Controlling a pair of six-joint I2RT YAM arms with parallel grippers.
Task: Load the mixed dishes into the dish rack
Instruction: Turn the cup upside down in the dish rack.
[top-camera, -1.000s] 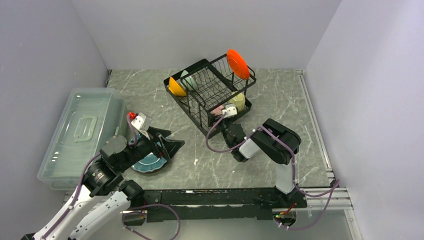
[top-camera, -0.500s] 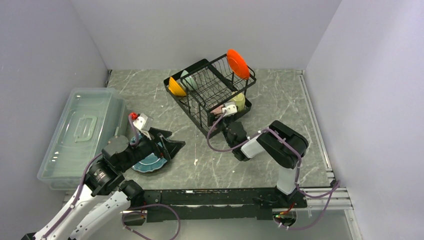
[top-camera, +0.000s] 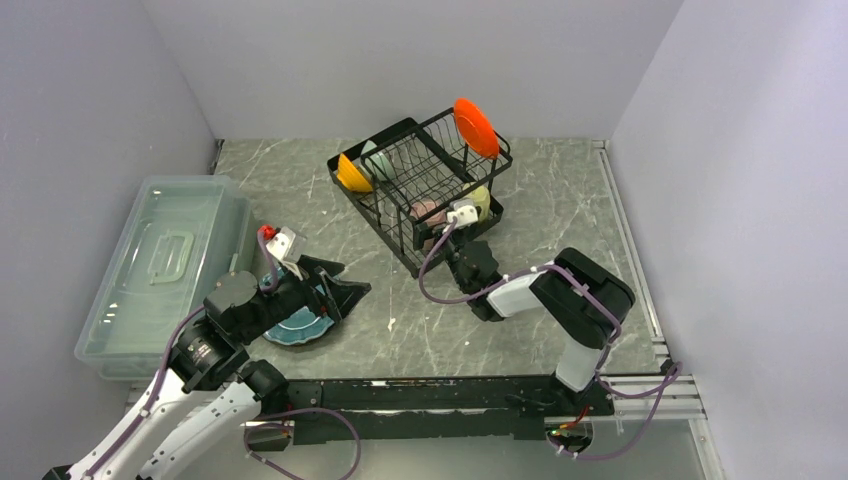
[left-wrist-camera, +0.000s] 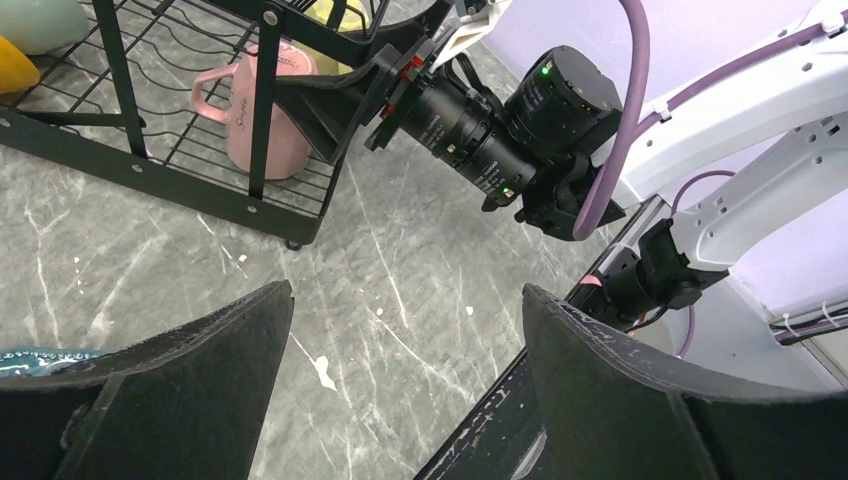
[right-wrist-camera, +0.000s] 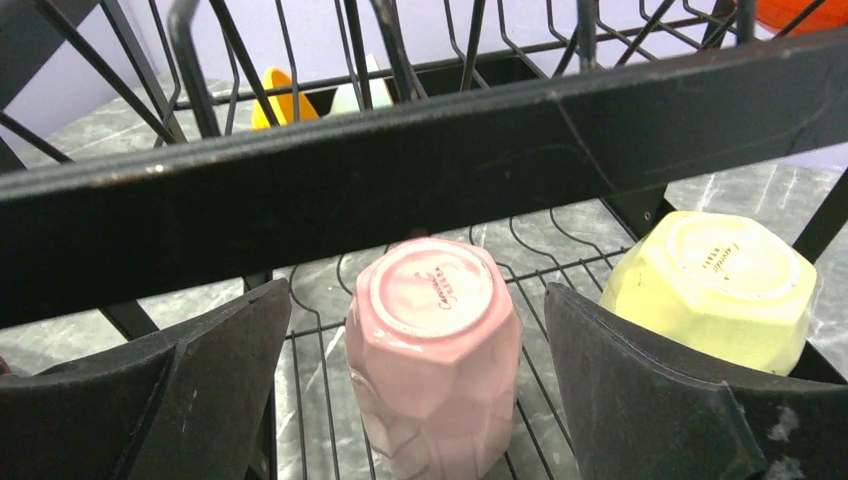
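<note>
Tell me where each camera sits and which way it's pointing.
Top external: fixed high behind the arms, looking down on the table, dish rack and clear bin; both arms show.
Left wrist: low over the table, facing the rack's corner and the right arm; the open left gripper frames the bottom.
Right wrist: at the rack's lower tray, facing inward at the pink mug and pale yellow mug; the open right gripper flanks the pink mug.
Shared: both wrist views show the pink mug.

High rear overview; close wrist views (shared: pink mug (right-wrist-camera: 432, 350))
</note>
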